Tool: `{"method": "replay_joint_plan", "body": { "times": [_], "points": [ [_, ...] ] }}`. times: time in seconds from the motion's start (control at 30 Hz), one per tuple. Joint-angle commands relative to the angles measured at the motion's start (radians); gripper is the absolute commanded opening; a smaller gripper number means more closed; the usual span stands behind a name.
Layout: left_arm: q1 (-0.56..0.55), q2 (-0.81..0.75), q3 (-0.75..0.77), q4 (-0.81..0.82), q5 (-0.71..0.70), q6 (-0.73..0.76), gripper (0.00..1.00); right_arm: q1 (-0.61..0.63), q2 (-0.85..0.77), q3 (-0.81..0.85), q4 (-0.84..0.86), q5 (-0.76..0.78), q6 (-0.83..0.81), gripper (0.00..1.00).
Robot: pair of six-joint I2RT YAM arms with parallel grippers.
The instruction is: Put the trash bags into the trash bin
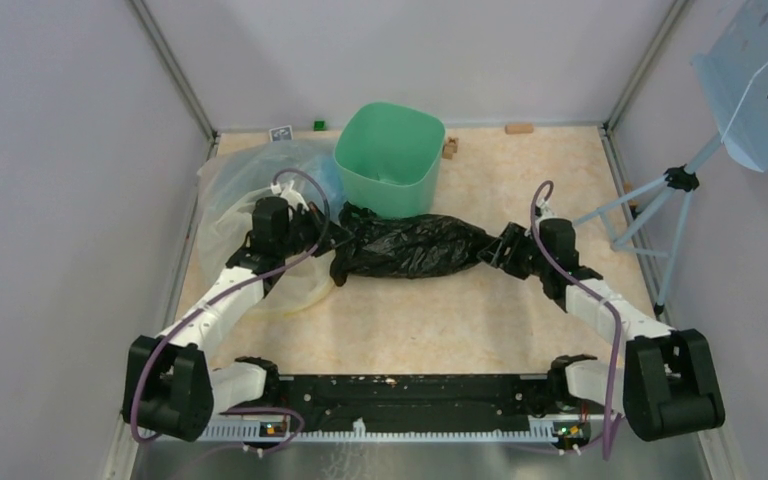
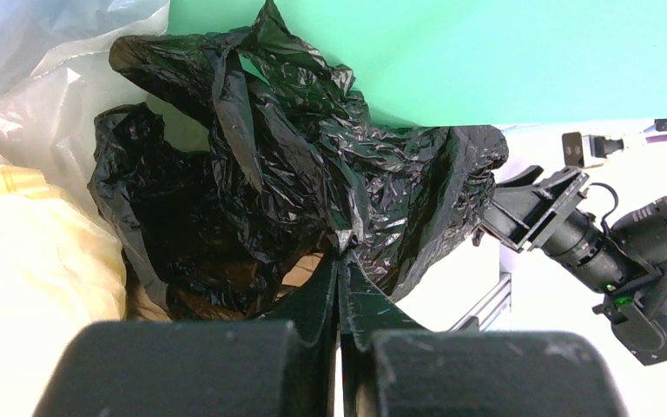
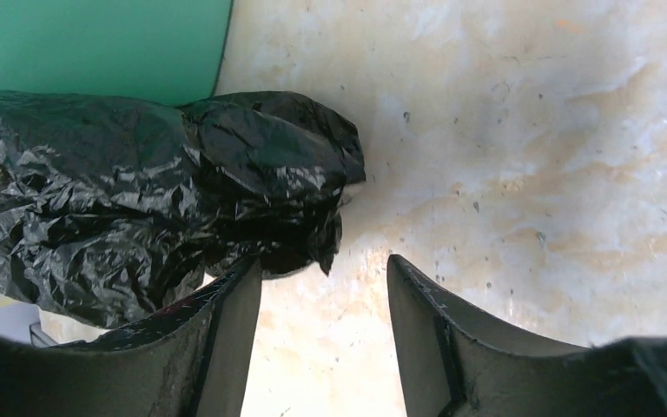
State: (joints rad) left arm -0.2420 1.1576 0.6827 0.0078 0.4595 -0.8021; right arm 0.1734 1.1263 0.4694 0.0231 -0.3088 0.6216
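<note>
A crinkly black trash bag point(image 1: 412, 245) lies stretched on the table just in front of the mint-green trash bin point(image 1: 390, 158). My left gripper point(image 1: 332, 238) is at the bag's left end, shut on a fold of the black plastic point(image 2: 344, 241). The bag point(image 2: 260, 182) bunches up ahead of it, with the bin wall point(image 2: 486, 61) behind. My right gripper point(image 1: 498, 247) is at the bag's right end. In the right wrist view it point(image 3: 323, 265) is open and empty, and the bag's end point(image 3: 269, 174) lies just beyond its left fingertip. The bin's side point(image 3: 95, 48) shows at top left.
A large clear bag point(image 1: 250, 190) with blue and yellow contents lies left of the bin, under my left arm. Small blocks point(image 1: 520, 128) sit along the back wall. A tripod point(image 1: 660, 215) with a perforated panel stands at the right. The right arm point(image 2: 608, 252) shows in the left wrist view.
</note>
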Motion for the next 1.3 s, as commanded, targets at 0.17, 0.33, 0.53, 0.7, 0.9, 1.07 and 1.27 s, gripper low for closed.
{"method": "replay_joint_plan", "body": {
  "times": [0.17, 0.33, 0.53, 0.7, 0.9, 1.07, 1.27],
  "points": [
    [0.027, 0.024, 0.055, 0.048, 0.058, 0.035, 0.0, -0.006, 0.192, 0.078, 0.218, -0.122, -0.026, 0.49],
    [0.064, 0.02, 0.082, 0.011, 0.061, 0.055, 0.0, -0.006, 0.192, 0.108, 0.178, -0.089, -0.021, 0.01],
    [0.149, -0.026, 0.132, -0.079, 0.042, 0.099, 0.0, -0.042, 0.128, 0.15, -0.057, 0.058, -0.047, 0.0],
    [0.167, -0.058, 0.196, -0.156, -0.022, 0.149, 0.0, -0.103, 0.049, 0.16, -0.173, 0.097, -0.07, 0.0],
    [0.178, -0.064, 0.224, -0.175, -0.024, 0.149, 0.0, -0.148, -0.019, 0.178, -0.231, 0.112, -0.096, 0.0],
    [0.178, -0.073, 0.23, -0.167, 0.032, 0.146, 0.0, -0.149, -0.04, 0.221, -0.257, 0.079, -0.107, 0.0],
    [0.179, -0.108, 0.326, -0.259, -0.011, 0.178, 0.0, -0.154, -0.062, 0.336, -0.349, 0.109, -0.114, 0.0]
  ]
}}
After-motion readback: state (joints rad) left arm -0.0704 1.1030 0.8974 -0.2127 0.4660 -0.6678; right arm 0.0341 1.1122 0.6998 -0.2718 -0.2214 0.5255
